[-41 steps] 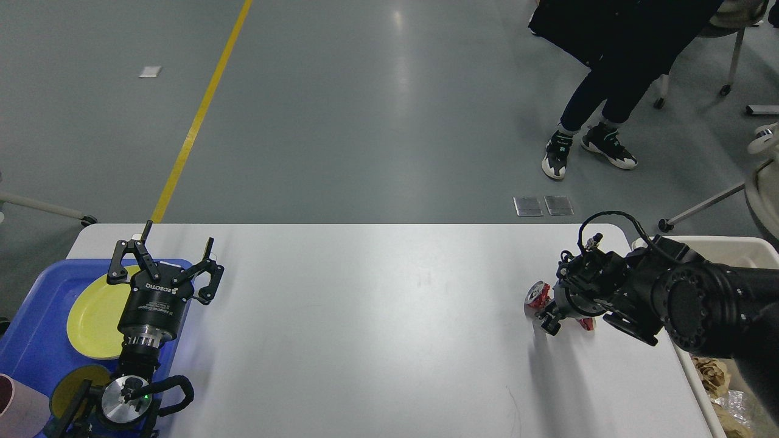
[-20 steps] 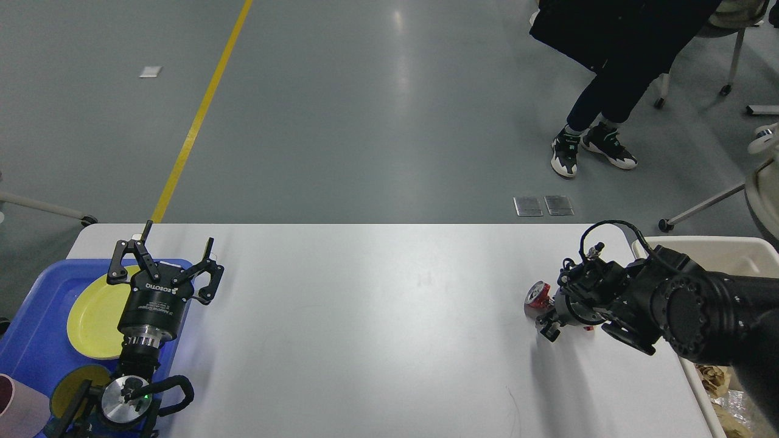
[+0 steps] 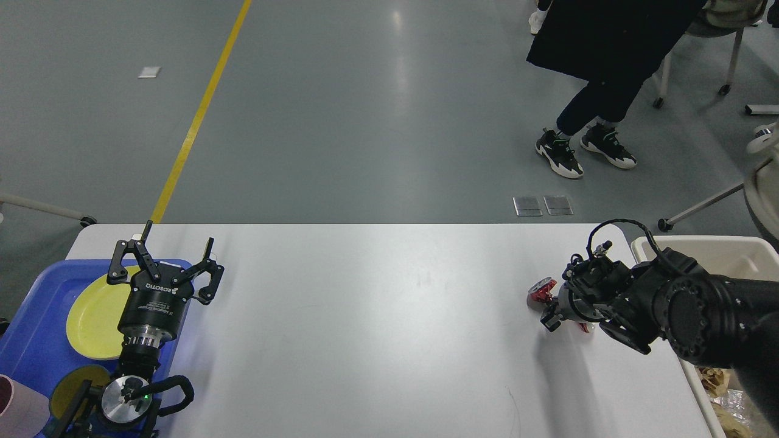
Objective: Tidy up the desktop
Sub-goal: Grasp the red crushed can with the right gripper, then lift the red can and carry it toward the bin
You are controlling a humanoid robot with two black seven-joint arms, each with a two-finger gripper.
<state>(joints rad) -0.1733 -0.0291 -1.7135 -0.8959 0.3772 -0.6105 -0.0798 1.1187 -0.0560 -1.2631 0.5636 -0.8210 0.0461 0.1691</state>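
At the lower left of the frame, a blue plastic tray [image 3: 36,340] holds a round, glossy yellow plate [image 3: 91,319], with a pale pink cup [image 3: 18,410] at the corner. Above the tray's right edge, the left gripper [image 3: 164,261] points up the frame, its black fingers spread wide apart and holding nothing. The desktop [image 3: 365,328], smooth matte white with rounded corners, fills the lower half of the frame. At right, the right gripper [image 3: 551,307] is seen end-on and dark; I cannot tell its state. A small crumpled red-and-silver object [image 3: 538,291] sits against it, tilted flatter than half a second ago. At far right a beige bin [image 3: 700,246] stands. Beyond, the person [image 3: 602,73] still stands on the grey floor.
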